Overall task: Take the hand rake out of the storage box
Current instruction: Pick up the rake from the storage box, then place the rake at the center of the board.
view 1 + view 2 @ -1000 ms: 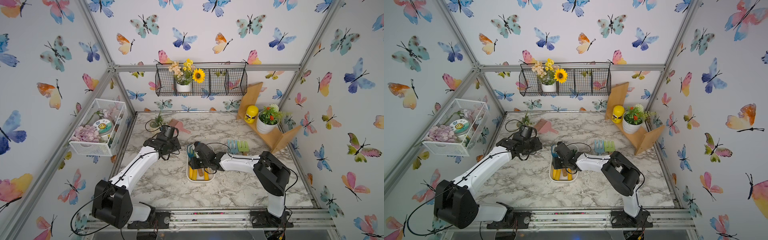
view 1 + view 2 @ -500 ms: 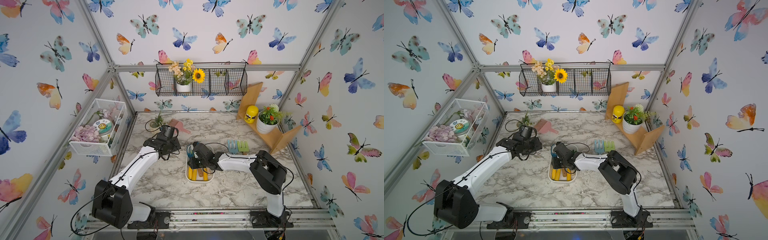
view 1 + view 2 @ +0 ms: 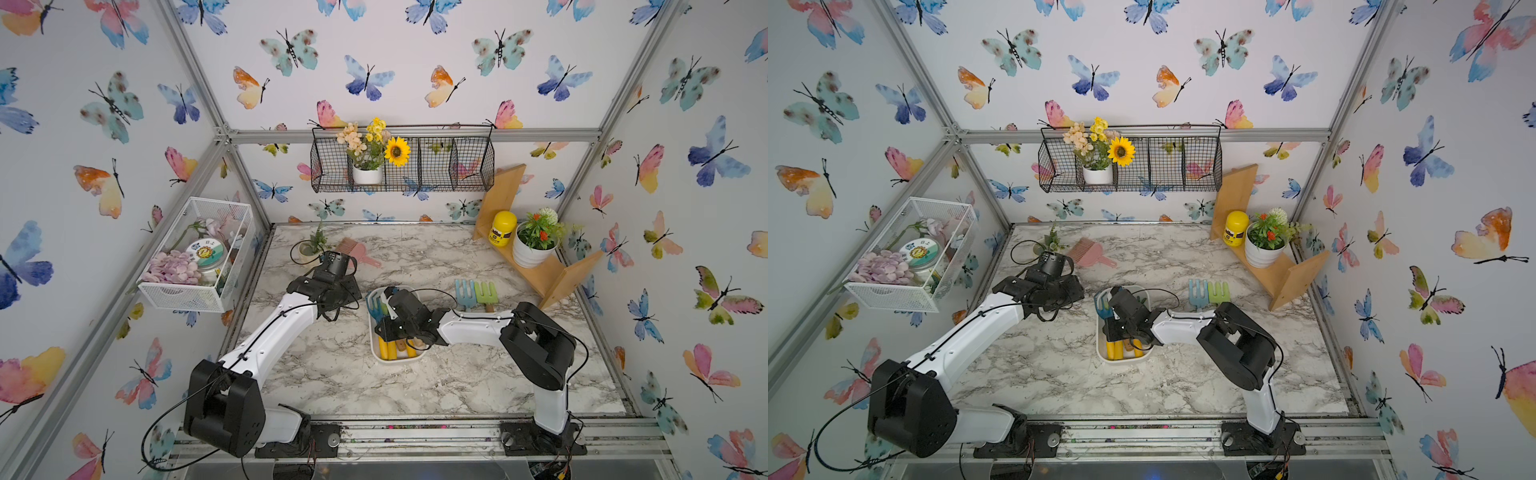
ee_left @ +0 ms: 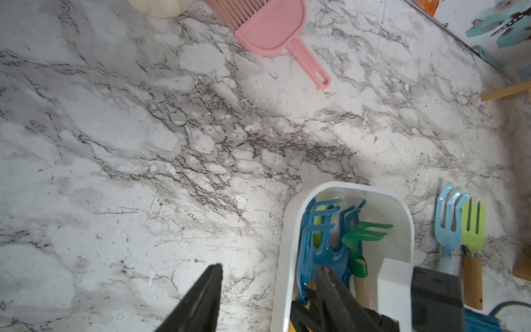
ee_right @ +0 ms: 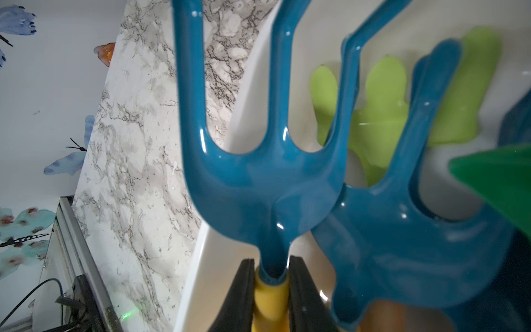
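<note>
Backdrop: butterfly-print walls all round, and a grey-veined marble-look bench (image 3: pixel 332 374) below.
Box: the storage box (image 4: pixel 283 244) sits mid-bench. It is shallow, glossy white plastic with rounded corners and plain sides.
Rake: here's the hand rake (image 5: pixel 267 184), a shiny teal three-tine head on a smooth yellow handle. It is tilted up over the box's left side, not yet clear of it.
Right jaws: the right gripper (image 5: pixel 271 287) is clamped tight, one black pad on each side, right where the teal neck meets the yellow handle.
Left jaws: the left gripper (image 4: pixel 270 267) is about half parted and holds nothing. It hovers just beside the box's far left corner.
Inside: a second teal rake (image 5: pixel 402 230), a lime-green rake (image 5: pixel 382 129) and a dark green rake (image 4: pixel 365 232) lie overlapping in the box.
Outside: a pale-blue fork (image 4: pixel 448 218) and a lime fork (image 4: pixel 474 227), the lime one wooden-handled, lie side by side on the bench right of the box. A ridged pink dustpan (image 4: pixel 270 31) lies further back.
</note>
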You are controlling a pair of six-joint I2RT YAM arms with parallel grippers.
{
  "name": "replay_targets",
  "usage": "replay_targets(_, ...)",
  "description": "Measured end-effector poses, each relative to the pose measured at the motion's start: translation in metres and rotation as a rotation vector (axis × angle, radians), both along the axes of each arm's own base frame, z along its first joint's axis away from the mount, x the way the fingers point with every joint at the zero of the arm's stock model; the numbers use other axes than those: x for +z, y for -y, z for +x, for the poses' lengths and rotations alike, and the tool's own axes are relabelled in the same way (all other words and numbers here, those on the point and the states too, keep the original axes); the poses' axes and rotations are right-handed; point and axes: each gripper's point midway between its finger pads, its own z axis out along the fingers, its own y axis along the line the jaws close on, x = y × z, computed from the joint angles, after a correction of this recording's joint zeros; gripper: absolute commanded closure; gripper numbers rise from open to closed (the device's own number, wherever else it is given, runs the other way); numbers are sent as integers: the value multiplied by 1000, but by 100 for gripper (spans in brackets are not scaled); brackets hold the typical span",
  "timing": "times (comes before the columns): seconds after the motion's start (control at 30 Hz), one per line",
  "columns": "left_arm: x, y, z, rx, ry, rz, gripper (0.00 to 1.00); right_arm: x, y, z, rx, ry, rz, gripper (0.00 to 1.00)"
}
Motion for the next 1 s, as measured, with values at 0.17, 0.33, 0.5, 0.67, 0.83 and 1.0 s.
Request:
replay_targets(0.17, 0, 0, 0, 0, 0, 0, 43, 23, 9, 0, -11, 27, -21, 80)
replay_targets(0.33, 0, 0, 0, 0, -2, 2, 43, 72, 20, 11, -44, 98, 11, 81)
replay_targets(0.5, 0, 0, 0, 0, -2, 2, 43, 112, 53, 38, -126, 161, 29, 82)
replay_targets(0.67, 0, 0, 0, 1, -2, 3, 43, 120, 110, 70, -256, 180, 3, 83)
replay_targets(0.83, 0, -1, 0, 1, -2, 3, 43, 86, 166, 83, -373, 133, -122, 84)
replay_targets(1.0, -1, -1, -1, 0, -2, 4, 43, 54, 177, 79, -381, 83, -229, 84)
